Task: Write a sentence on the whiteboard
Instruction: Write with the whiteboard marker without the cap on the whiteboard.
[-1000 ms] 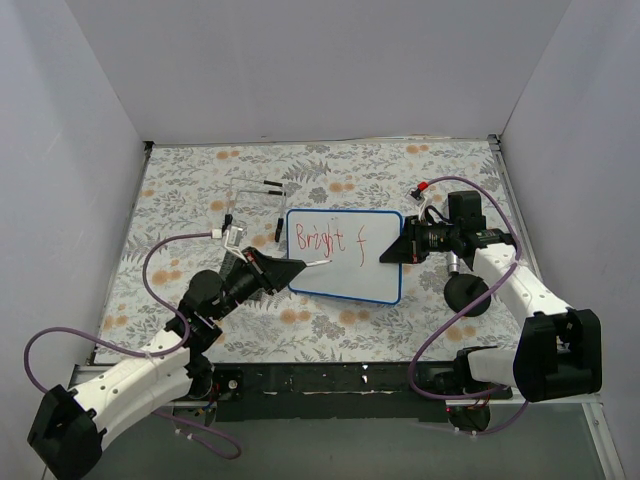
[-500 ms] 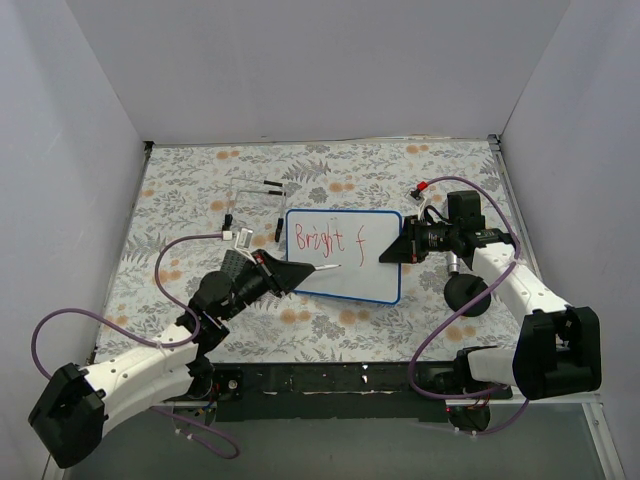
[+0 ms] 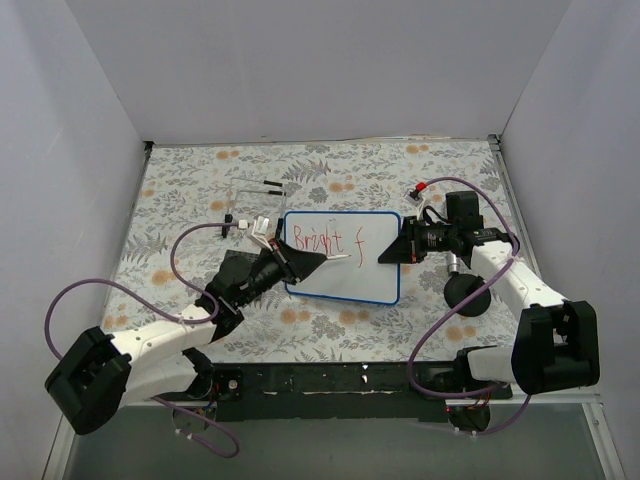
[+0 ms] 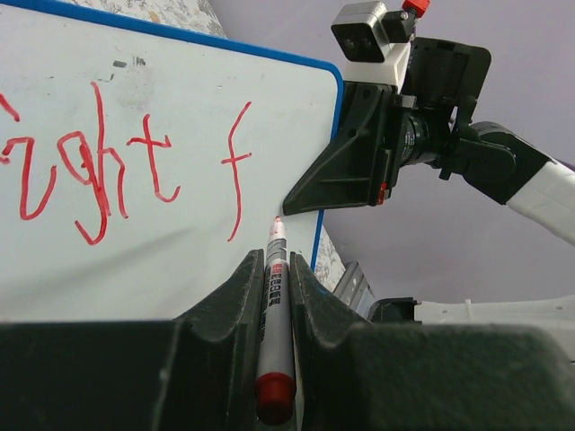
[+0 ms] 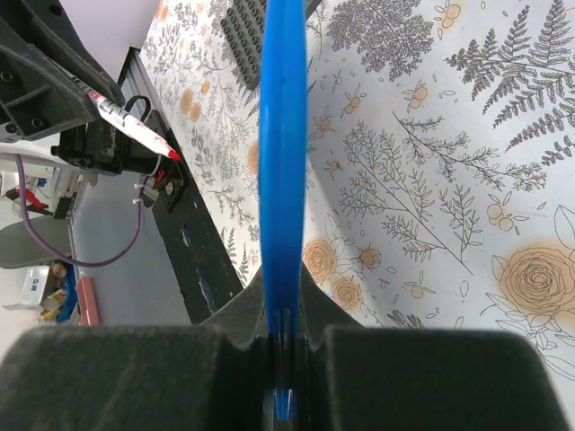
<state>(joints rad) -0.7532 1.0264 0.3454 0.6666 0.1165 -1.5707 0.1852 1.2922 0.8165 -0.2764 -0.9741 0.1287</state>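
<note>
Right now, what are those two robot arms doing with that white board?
They are writing on it. The left gripper is shut on a red marker, its tip close to the whiteboard just left of the last letter. The right gripper pinches the board's blue right edge, apparently to steady it. So far the red sentence reads "Bright f", so it looks unfinished.
</note>
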